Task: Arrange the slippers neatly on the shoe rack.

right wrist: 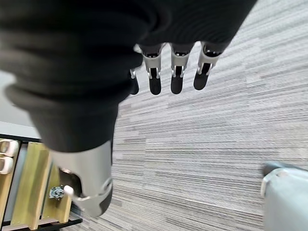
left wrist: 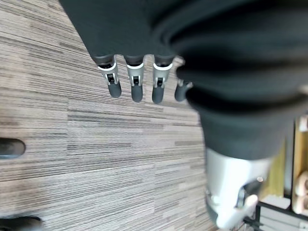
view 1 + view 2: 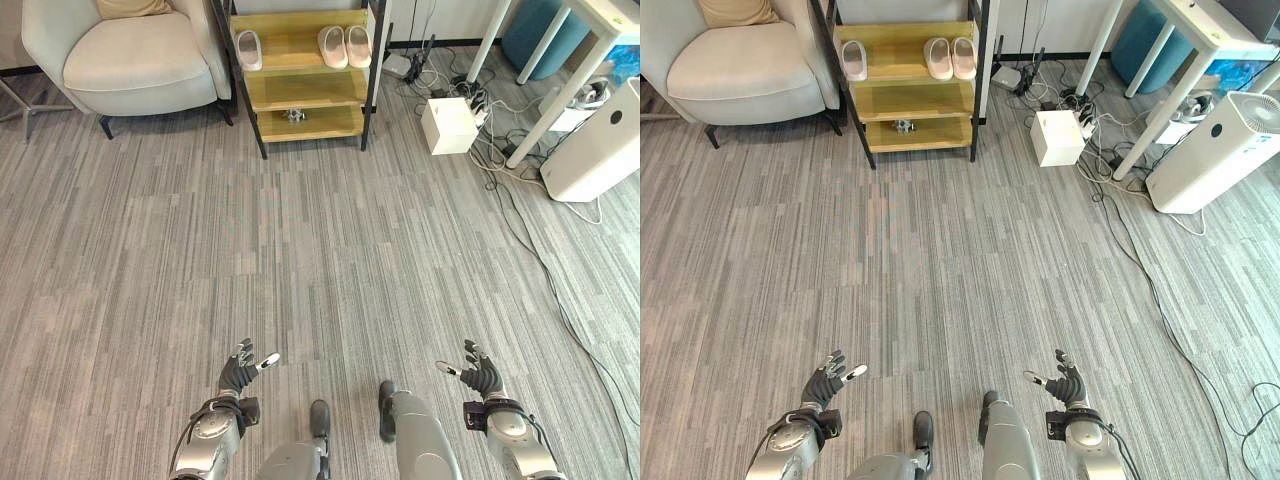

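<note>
The shoe rack (image 3: 300, 75) stands at about 12 o'clock in the head views, far from the robot, on the grey striped floor (image 3: 320, 260). On its highest shelf in view there are three pale slippers: a single slipper (image 3: 248, 49) on the left part of the shelf and a pair of slippers (image 3: 345, 45) side by side on the right part, touching each other. The lowest shelf holds a small dark object (image 3: 294, 116); what it is I cannot tell.

The left hand (image 3: 241, 372) is at about 7 o'clock, well above the floor, with its fingers straight and spread and the thumb out to the side; it holds nothing. The right hand (image 3: 478, 374) is at about 5 o'clock, in the same pose, fingers apart and empty. All slippers lie well apart from both hands.

A grey armchair (image 3: 130, 55) stands just left of the rack, and a white box (image 3: 447, 125) at about 1 o'clock.
</note>
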Robot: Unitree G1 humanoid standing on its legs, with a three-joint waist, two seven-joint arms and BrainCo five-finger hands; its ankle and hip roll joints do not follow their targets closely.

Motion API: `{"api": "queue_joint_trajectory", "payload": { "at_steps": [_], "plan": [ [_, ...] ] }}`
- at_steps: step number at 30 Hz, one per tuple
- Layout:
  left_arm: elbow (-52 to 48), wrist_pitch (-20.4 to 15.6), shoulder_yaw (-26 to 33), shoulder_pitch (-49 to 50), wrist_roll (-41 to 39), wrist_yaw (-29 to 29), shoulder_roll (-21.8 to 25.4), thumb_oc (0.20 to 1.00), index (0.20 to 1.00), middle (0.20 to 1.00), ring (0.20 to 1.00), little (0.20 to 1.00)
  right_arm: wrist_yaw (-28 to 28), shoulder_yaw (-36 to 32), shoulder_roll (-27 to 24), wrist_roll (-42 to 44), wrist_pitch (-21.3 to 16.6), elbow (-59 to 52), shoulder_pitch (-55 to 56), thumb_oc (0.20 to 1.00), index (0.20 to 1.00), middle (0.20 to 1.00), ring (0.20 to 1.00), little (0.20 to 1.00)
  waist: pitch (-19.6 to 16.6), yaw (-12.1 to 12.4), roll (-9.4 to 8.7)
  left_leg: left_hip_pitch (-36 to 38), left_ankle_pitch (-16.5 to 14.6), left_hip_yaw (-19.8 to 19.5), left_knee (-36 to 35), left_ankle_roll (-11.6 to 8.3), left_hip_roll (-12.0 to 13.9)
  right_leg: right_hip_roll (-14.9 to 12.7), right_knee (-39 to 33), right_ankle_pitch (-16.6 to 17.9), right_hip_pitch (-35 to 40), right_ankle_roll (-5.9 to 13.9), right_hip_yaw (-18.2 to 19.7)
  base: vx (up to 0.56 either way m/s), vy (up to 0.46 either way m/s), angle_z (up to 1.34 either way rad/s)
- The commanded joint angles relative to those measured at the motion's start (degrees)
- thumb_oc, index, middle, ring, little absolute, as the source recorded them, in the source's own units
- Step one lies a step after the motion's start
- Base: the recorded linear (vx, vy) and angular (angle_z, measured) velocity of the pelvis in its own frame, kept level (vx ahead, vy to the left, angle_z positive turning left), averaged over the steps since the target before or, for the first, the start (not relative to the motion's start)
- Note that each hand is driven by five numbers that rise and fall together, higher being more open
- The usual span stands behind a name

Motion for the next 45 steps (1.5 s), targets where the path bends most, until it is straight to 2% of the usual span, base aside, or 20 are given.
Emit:
{"api": "queue_joint_trajectory", "payload": {
  "at_steps": [1, 2, 4, 5, 6, 8, 10, 12, 14, 15, 16, 18, 21, 28, 29, 32, 34, 38, 40, 45],
  "plan": [
    [-4.54, -3.44, 0.37, -0.09, 0.26, -0.26, 0.29, 1.000, 1.000, 1.000, 1.000, 1.000, -0.95, 0.83, -0.96, -0.87, -1.02, -1.08, -1.74, 1.000, 1.000, 1.000, 1.000, 1.000, -1.97, -1.50, -0.01, 9.76, -9.93, -3.39, -0.27, -5.48, 5.45, 2.00, -12.91, 7.93, 6.62, 2.24, -3.37, 0.50, -0.277, 0.22],
    [-4.59, -3.61, 0.28, -0.47, -1.30, -0.66, -0.13, 1.000, 1.000, 1.000, 1.000, 1.000, -0.67, 0.97, -1.38, -1.50, -0.82, -1.34, -1.00, 1.000, 1.000, 1.000, 1.000, 1.000, -2.53, -2.25, -0.14, 11.54, -11.91, -3.94, 0.17, -6.26, 6.45, 2.49, -14.23, 8.33, 6.81, 2.07, -2.61, 0.46, -0.292, 0.34],
    [-3.99, -3.75, 0.19, 0.05, -3.07, -0.86, -1.11, 1.000, 1.000, 1.000, 1.000, 1.000, -0.19, 1.51, -1.31, -1.40, -1.17, -1.01, -0.50, 1.000, 1.000, 1.000, 1.000, 1.000, -3.28, -2.61, -0.19, 11.51, -11.05, -4.13, 4.19, -7.28, 7.65, 3.63, -12.56, 8.45, 7.75, 0.37, -1.64, 0.37, -0.282, 0.51],
    [-3.98, -3.73, 0.22, 0.19, -4.35, -1.05, -1.58, 1.000, 1.000, 1.000, 1.000, 1.000, 0.05, 1.70, -1.59, -1.53, -1.21, -0.66, -0.52, 1.000, 1.000, 1.000, 1.000, 1.000, -3.52, -2.65, 0.10, 10.17, -8.93, -4.08, 9.10, -8.14, 8.61, 4.65, -12.12, 7.73, 8.76, -0.65, -1.29, 0.36, -0.377, 0.54],
    [-4.28, -3.52, -0.26, 0.17, -5.66, -1.56, -2.03, 1.000, 1.000, 1.000, 1.000, 1.000, 0.17, 2.07, -1.99, -0.45, -2.07, -0.99, -0.40, 1.000, 1.000, 1.000, 1.000, 1.000, -2.91, -1.93, -0.25, 3.88, -2.86, -5.35, 22.26, -8.62, 8.53, 6.26, -12.28, 6.13, 12.21, -3.13, -0.60, 0.30, -0.364, 0.44],
    [-4.25, -3.21, -0.50, -0.27, -6.48, -1.64, -2.06, 1.000, 1.000, 1.000, 1.000, 1.000, 0.08, 1.98, -2.61, 0.17, -2.51, -1.07, -0.49, 1.000, 1.000, 1.000, 1.000, 1.000, -2.34, -1.35, -1.50, -0.93, 0.74, -6.77, 31.97, -8.59, 6.90, 6.29, -12.94, 4.89, 14.58, -4.82, 0.08, 0.26, -0.287, 0.28],
    [-3.61, -3.15, -0.17, -0.59, -6.77, -1.17, -2.15, 1.000, 1.000, 1.000, 1.000, 1.000, -0.30, 1.83, -2.70, 0.79, -2.19, -0.36, -0.50, 1.000, 1.000, 1.000, 1.000, 1.000, -1.98, -0.79, -2.20, -4.43, 1.56, -5.94, 36.00, -8.43, 6.88, 6.51, -13.51, 3.36, 16.73, -5.87, 0.83, 0.27, -0.159, -0.55],
    [-3.61, -2.97, -0.03, -0.37, -7.37, -0.83, -2.41, 1.000, 1.000, 1.000, 1.000, 1.000, -0.54, 1.74, -2.60, 1.46, -2.11, 0.33, -0.51, 1.000, 1.000, 1.000, 1.000, 1.000, -1.71, 0.35, -2.57, -8.53, -1.32, -4.55, 34.55, -7.45, 5.96, 6.71, -14.06, 1.76, 19.27, -6.08, 1.74, 0.38, -0.069, -0.44],
    [-3.33, -2.65, -0.39, 0.65, -6.90, -0.95, -2.97, 1.000, 1.000, 1.000, 1.000, 1.000, -0.77, 1.36, -2.49, 1.95, -2.41, 1.49, -0.36, 1.000, 1.000, 1.000, 1.000, 1.000, -2.13, 1.72, -2.20, -11.62, -3.33, -2.60, 22.54, -6.45, 5.47, 7.13, -15.12, -0.54, 22.50, -5.38, 2.34, 0.45, 0.047, -0.02],
    [-3.42, -2.50, -0.73, 0.89, -6.70, -0.88, -3.12, 1.000, 1.000, 1.000, 1.000, 1.000, -0.93, 1.30, -2.35, 2.14, -2.47, 1.96, -0.43, 1.000, 1.000, 1.000, 1.000, 1.000, -2.25, 2.22, -1.78, -12.27, -1.59, -2.25, 17.02, -6.63, 5.77, 7.69, -15.52, -1.32, 23.84, -5.24, 2.24, 0.37, 0.097, -0.08],
    [-3.39, -2.40, -0.88, 1.00, -6.36, -0.70, -3.12, 1.000, 1.000, 1.000, 1.000, 1.000, -1.35, 1.27, -2.40, 2.18, -2.53, 2.21, -0.55, 1.000, 1.000, 1.000, 1.000, 1.000, -2.26, 2.78, -0.91, -13.49, 2.91, -2.24, 10.84, -7.18, 6.77, 8.67, -15.92, -2.35, 25.42, -5.12, 2.29, 0.37, 0.099, -0.22],
    [-3.30, -2.49, -0.97, 0.46, -5.87, -0.30, -3.03, 1.000, 1.000, 1.000, 1.000, 1.000, -2.17, 1.22, -2.24, 2.21, -2.46, 3.09, -0.87, 1.000, 1.000, 1.000, 1.000, 1.000, -2.10, 3.84, -0.77, -15.97, 5.88, -0.54, 2.36, -7.88, 7.48, 9.03, -16.43, -4.18, 28.54, -4.88, 1.97, 0.42, 0.144, -0.38],
    [-3.09, -2.71, -0.41, 1.20, -5.44, -0.19, -2.74, 1.000, 1.000, 1.000, 1.000, 1.000, -1.52, 1.10, -1.24, 1.45, -1.87, 3.25, 0.29, 1.000, 1.000, 1.000, 1.000, 1.000, -4.42, 4.02, -0.64, -14.69, 9.00, 1.31, -0.24, -7.82, 8.26, 8.77, -15.54, -5.14, 30.53, -3.75, 2.09, 0.41, 0.216, -0.44],
    [-3.72, -2.10, -0.25, 2.90, -4.36, -1.21, -1.27, 1.000, 1.000, 1.000, 1.000, 1.000, 0.46, 1.67, 0.68, 0.24, -1.01, 3.20, 0.85, 1.000, 1.000, 1.000, 1.000, 1.000, -7.66, 4.29, -3.58, -10.30, 4.76, 3.83, 1.36, -4.73, 5.05, 4.13, -7.62, -2.10, 28.74, 0.60, 3.99, 0.29, 0.236, -0.06],
    [-3.18, -1.91, 0.00, 2.67, -4.09, -1.02, -0.75, 1.000, 1.000, 1.000, 1.000, 1.000, 0.70, 2.11, 1.13, -0.01, -0.71, 4.00, 0.37, 1.000, 1.000, 1.000, 1.000, 1.000, -7.16, 4.17, -3.85, -8.76, 3.03, 3.97, 1.65, -3.38, 4.04, 3.20, 0.06, 2.10, 25.05, 2.44, 4.32, 0.19, 0.252, 0.29],
    [-2.99, -1.88, 0.51, 2.50, -3.92, -0.75, -0.11, 1.000, 1.000, 1.000, 1.000, 1.000, 1.06, 2.42, 1.81, -0.15, -0.53, 3.59, 0.66, 1.000, 1.000, 1.000, 1.000, 1.000, -6.24, 3.75, -3.14, -5.83, 1.25, 3.85, 1.06, -2.17, 3.71, 2.49, 9.42, 7.87, 20.35, 3.68, 3.70, 0.16, 0.166, 0.34],
    [-3.43, -1.98, 0.65, 2.58, -4.08, -0.91, 0.01, 1.000, 1.000, 1.000, 1.000, 1.000, 0.97, 2.21, 2.24, -0.03, -0.58, 3.60, 1.30, 1.000, 1.000, 1.000, 1.000, 1.000, -6.01, 3.38, -2.32, -3.88, 0.35, 3.24, 0.51, -1.99, 3.98, 2.13, 11.23, 7.87, 17.73, 2.87, 2.20, 0.20, 0.087, 0.38],
    [-4.25, -2.13, 0.15, 2.17, -4.53, -1.19, -0.05, 1.000, 1.000, 1.000, 1.000, 1.000, 0.68, 1.91, 2.11, 0.91, -0.93, 3.67, 0.68, 1.000, 1.000, 1.000, 1.000, 1.000, -4.56, 2.01, -1.48, -0.72, -1.28, 1.88, 0.03, -2.68, 3.99, 2.99, 0.55, 2.23, 15.37, 0.38, -1.74, 0.23, -0.003, 0.21],
    [-3.76, -2.24, 0.17, 1.40, -4.62, -1.09, -0.29, 1.000, 1.000, 1.000, 1.000, 1.000, 0.34, 1.87, 2.01, 1.44, -0.86, 3.76, 0.24, 1.000, 1.000, 1.000, 1.000, 1.000, -3.98, 1.07, -1.83, 1.31, -2.32, 0.97, -0.08, -3.37, 3.81, 4.05, -9.23, 3.70, 14.29, 0.58, -1.11, 0.26, -0.116, 0.12],
    [-3.43, -2.50, -0.21, 1.35, -3.59, -1.68, -0.50, 1.000, 1.000, 1.000, 1.000, 1.000, 0.61, 1.74, 1.68, 1.27, -1.16, 2.94, 1.44, 1.000, 1.000, 1.000, 1.000, 1.000, -4.70, 0.40, -2.44, 3.87, -4.63, -0.33, 0.80, -4.46, 4.38, 5.21, -13.27, 5.23, 15.48, -0.17, 0.03, 0.17, -0.149, 0.30]
  ]
}}
